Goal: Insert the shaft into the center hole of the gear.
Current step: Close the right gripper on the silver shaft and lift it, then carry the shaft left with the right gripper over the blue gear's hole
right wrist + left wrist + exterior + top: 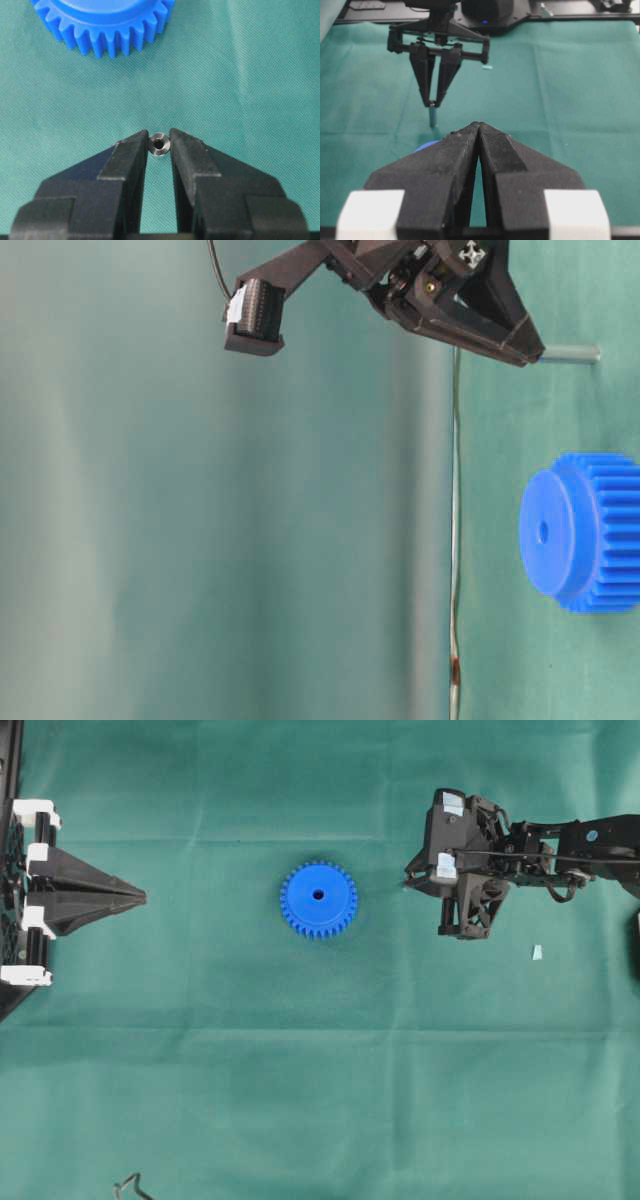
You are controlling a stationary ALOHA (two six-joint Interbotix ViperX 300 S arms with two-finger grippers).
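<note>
Right fingers (pixel 159 142) pinch the shaft (pixel 159 144) by its end, just short of the gear (pixel 105 22). Carry it over the hole (pixel 318 894) on the bench (pixel 300 1060), keep it plumb, then ease down. Far left, the left fingers (pixel 479 131) sit shut, empty.

Black wedge-fingered end effector (pixel 159 150), white clips

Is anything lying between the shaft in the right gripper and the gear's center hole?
Nothing visible. The right gripper holds the shaft at its tips, and only bare green cloth lies between it and the gear, whose center hole is uncovered.
</note>
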